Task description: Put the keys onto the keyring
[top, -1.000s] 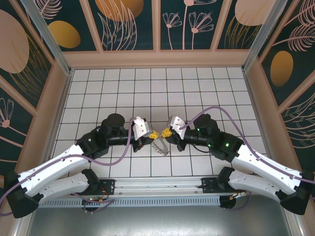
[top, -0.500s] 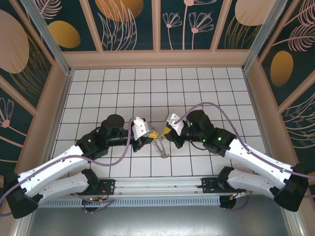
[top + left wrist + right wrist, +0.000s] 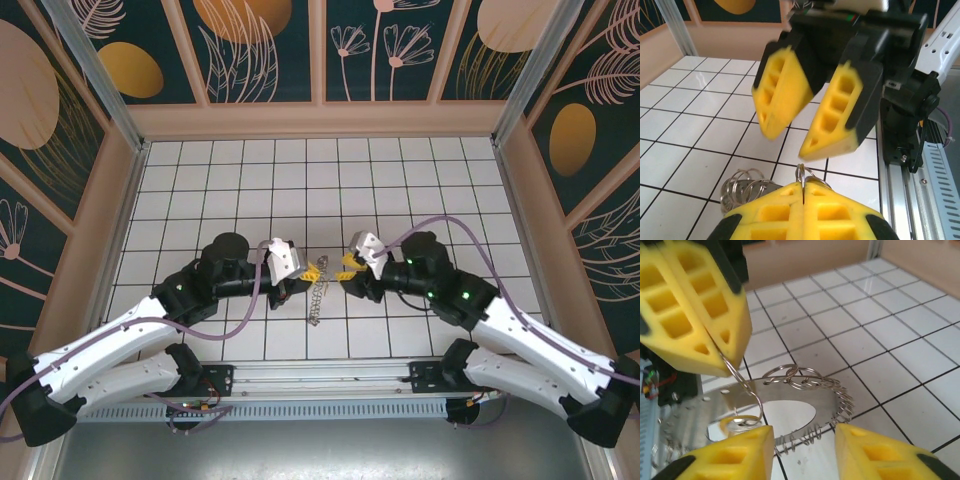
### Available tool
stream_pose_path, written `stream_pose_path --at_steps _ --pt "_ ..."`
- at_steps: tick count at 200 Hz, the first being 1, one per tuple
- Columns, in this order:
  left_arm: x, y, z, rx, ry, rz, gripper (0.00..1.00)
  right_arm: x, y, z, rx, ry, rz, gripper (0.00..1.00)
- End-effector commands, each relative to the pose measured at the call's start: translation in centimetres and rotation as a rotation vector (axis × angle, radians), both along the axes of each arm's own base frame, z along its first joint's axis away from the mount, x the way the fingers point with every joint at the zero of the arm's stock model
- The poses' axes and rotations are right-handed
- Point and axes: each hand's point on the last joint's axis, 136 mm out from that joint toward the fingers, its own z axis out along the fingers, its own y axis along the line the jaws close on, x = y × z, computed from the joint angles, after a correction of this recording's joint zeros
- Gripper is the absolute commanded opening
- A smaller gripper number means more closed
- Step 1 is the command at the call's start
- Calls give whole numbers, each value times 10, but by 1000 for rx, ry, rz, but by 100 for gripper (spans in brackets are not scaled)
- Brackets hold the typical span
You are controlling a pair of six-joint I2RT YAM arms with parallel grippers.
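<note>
One loop of the silvery, wire-fringed keyring (image 3: pixel 826 403) is clamped by the left gripper (image 3: pixel 803 186); the right gripper (image 3: pixel 803 441), opposite, is parted.

Left fingers (image 3: pixel 775 212) cut off below, right fingers (image 3: pixel 782 90) motion-blurred

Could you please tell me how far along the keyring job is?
Done: left gripper is shut on a small wire loop of the keyring. In hand: right gripper stands open beside it, holding nothing. Left: threading a key; I cannot make one out clearly.

High rear overhead; two close wrist views, face to face, the keyring (image 3: pixel 829 404) in both
</note>
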Motion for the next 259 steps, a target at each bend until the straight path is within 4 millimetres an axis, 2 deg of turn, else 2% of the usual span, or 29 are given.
stream_pose_path --at_steps 1,62,109,174,218,229,243,259 --pt "-11 -4 20 -82 -28 -63 0 -6 -2 27 100 -87 1 44" --pt "-22 -5 30 -124 -24 -120 0 -35 21 34 154 -133 178 45" --pt "-27 -3 34 -139 -26 -134 0 -39 26 28 136 -121 210 44" --pt "-29 -3 36 -148 -25 -146 0 -41 27 25 133 -128 228 21" --pt "-29 -4 35 -146 -19 -152 0 -43 29 24 133 -126 243 17" --pt "-29 -4 36 -147 -19 -151 0 -43 29 22 128 -126 245 11" --pt "-27 -5 34 -140 -15 -144 0 -42 28 24 126 -134 237 0" --pt "-18 -5 27 -100 -8 -98 0 -38 26 27 120 -147 210 0"
